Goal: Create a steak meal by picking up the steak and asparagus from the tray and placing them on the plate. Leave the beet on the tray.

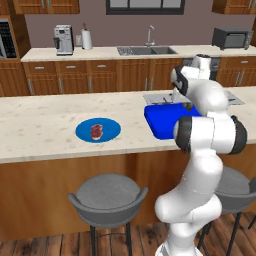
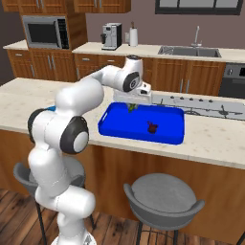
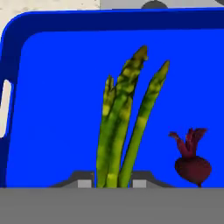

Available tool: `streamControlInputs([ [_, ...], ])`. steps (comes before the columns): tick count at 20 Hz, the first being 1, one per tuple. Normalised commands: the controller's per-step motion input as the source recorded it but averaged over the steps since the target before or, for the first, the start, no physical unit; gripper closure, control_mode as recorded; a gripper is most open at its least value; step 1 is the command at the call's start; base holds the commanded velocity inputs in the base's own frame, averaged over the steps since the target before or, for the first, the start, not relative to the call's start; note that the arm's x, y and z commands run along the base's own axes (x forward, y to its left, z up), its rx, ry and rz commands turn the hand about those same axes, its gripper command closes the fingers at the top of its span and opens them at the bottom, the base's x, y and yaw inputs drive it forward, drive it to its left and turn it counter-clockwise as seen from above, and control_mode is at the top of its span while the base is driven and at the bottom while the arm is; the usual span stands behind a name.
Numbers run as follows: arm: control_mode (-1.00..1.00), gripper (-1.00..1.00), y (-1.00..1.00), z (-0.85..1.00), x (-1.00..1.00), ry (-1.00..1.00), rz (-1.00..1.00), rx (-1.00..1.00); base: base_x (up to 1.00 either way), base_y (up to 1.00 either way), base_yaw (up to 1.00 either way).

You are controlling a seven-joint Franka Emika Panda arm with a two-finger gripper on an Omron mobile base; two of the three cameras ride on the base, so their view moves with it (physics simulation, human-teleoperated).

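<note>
From the hand view we see the gripper (image 3: 113,183) pinching the asparagus (image 3: 124,122) over the tray (image 3: 52,87), the beet (image 3: 192,164) lying beside it. Our left base view alone shows the steak (image 1: 96,130) resting on the plate (image 1: 112,131), well apart along the counter (image 1: 40,125).

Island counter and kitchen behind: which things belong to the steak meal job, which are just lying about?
Job: steak on plate; asparagus in the shut gripper; tray; beet, to stay put.
Lying about: coffee machine, paper towel roll, toaster oven, microwave, stools.
</note>
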Motion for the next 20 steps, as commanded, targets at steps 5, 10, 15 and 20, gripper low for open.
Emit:
streamControlInputs([
  [5, -1.00, 1.00, 0.74, 0.33, -0.91, -0.10, 0.00, -0.04, 0.00, 0.00, 0.00],
  [10, -1.00, 1.00, 0.96, 0.21, -0.53, -0.04, 0.00, -0.04, 0.00, 0.00, 0.00],
  [15, -1.00, 1.00, 1.00, 0.04, -0.16, 0.02, 0.00, -0.02, 0.00, 0.00, 0.00],
  [20, -1.00, 1.00, 1.00, 0.07, 0.00, 0.09, 0.00, 0.00, 0.00, 0.00, 0.00],
])
